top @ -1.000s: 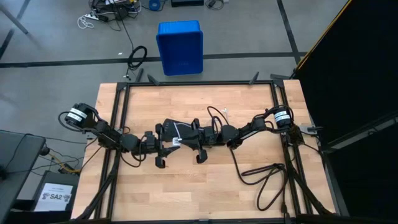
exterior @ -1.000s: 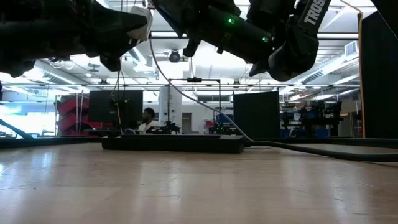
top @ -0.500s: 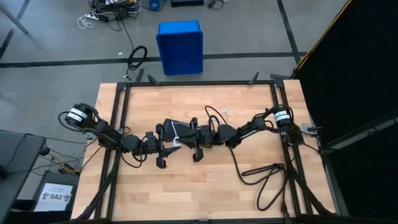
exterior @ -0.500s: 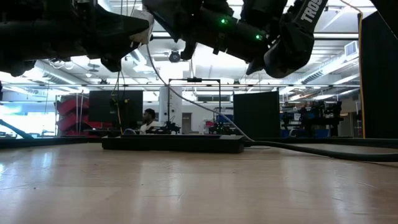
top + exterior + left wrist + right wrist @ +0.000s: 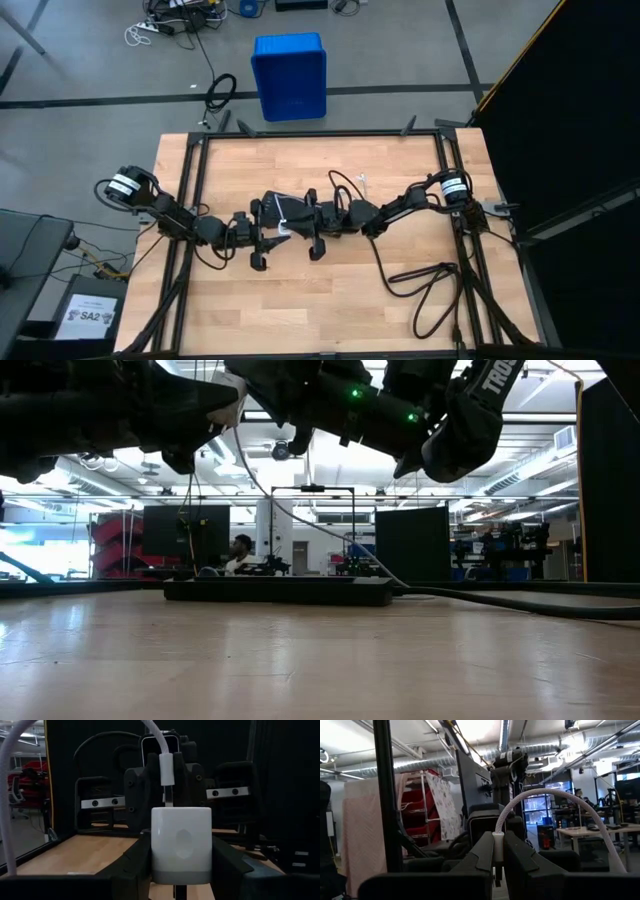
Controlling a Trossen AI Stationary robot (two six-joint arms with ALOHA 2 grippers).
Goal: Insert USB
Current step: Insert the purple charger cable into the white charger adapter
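Observation:
Both arms meet high above the table's middle. My left gripper [image 5: 268, 232] is shut on a white cube-shaped charger block [image 5: 181, 845]. My right gripper [image 5: 308, 226] faces it from the table's right and is shut on the USB cable's white plug [image 5: 497, 844]. In the left wrist view the plug's sleeve [image 5: 167, 769] stands in line with the block, and its metal tip [image 5: 170, 800] reaches the block's edge. How far in it goes, I cannot tell. The thin white cable [image 5: 555, 795] arcs away from the plug. My left gripper pinches the charger block between its two fingers, one on each side face [image 5: 156, 851]; the block is lifted clear of the table, its port side toward the other arm. My right gripper pinches the plug's white sleeve [image 5: 498, 851] between both fingers, which lie along the plug. The plug is lifted clear, pointing at the block, with the cable slack behind.
A black power strip [image 5: 280, 590] lies on the table under the arms. Its thick black cord [image 5: 430, 285] loops over the table's right near part. A blue bin [image 5: 289, 75] stands on the floor beyond the far edge. A person [image 5: 238, 552] sits far behind.
My right gripper has moved a little toward the table's left, bringing the plug closer to the charger block in my left gripper. The left arm has kept still. Both holds are unchanged.

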